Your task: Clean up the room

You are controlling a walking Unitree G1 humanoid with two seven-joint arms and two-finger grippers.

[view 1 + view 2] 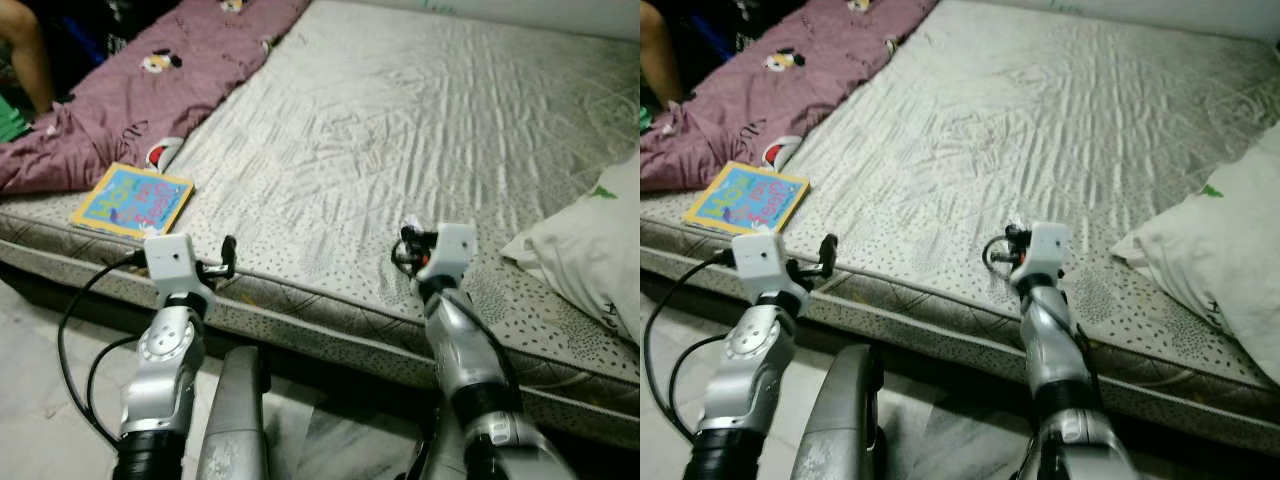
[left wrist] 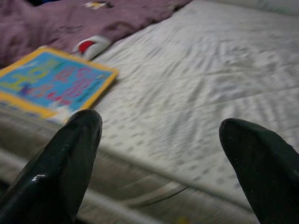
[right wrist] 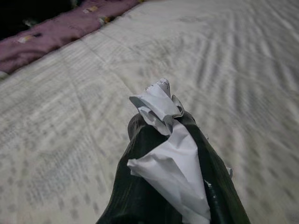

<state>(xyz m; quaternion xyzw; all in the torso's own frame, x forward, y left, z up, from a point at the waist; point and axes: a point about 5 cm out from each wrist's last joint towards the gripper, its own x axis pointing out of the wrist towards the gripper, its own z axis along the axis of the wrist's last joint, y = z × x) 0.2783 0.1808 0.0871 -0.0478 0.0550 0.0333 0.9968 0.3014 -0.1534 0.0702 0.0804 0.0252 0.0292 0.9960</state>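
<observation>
Bare mattress (image 1: 400,130) fills the scene, a maroon blanket (image 1: 150,80) heaped at its far left corner. Just beside the blanket lies a picture book (image 1: 132,199), likely left out. The right hand (image 3: 163,140) is clamped on a crumpled paper scrap (image 3: 163,140) over the mattress edge, apparently for disposal. The left hand (image 2: 161,149), spread wide, hovers near the book.
</observation>
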